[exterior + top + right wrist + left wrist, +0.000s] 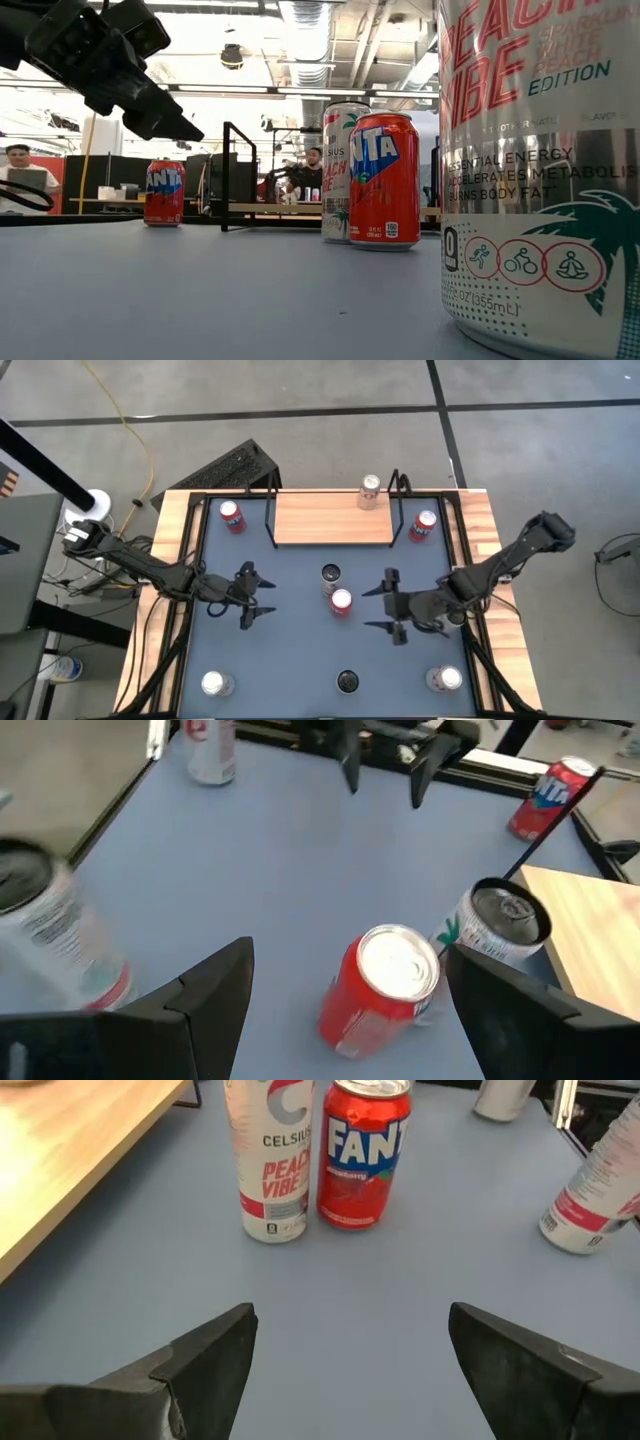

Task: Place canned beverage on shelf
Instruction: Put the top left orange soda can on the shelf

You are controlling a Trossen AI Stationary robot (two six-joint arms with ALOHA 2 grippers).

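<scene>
I am holding the left hand (252, 600) wide open and empty, hovering above the desk (290, 660), on the left side of the red Fanta can (341, 602) in the middle. I am keeping the right hand (392, 605) also wide open and empty, on the other side of that can and a little closer to it. The red Fanta can is standing upright, touching or almost touching the white Celsius can (330, 576), which is standing between it and the shelf (332, 520). The shelf is sitting at the far edge of the desk, behind the red Fanta can, and it is carrying one silver can (370, 490) near its right end. More cans are standing at the desk corners.
</scene>
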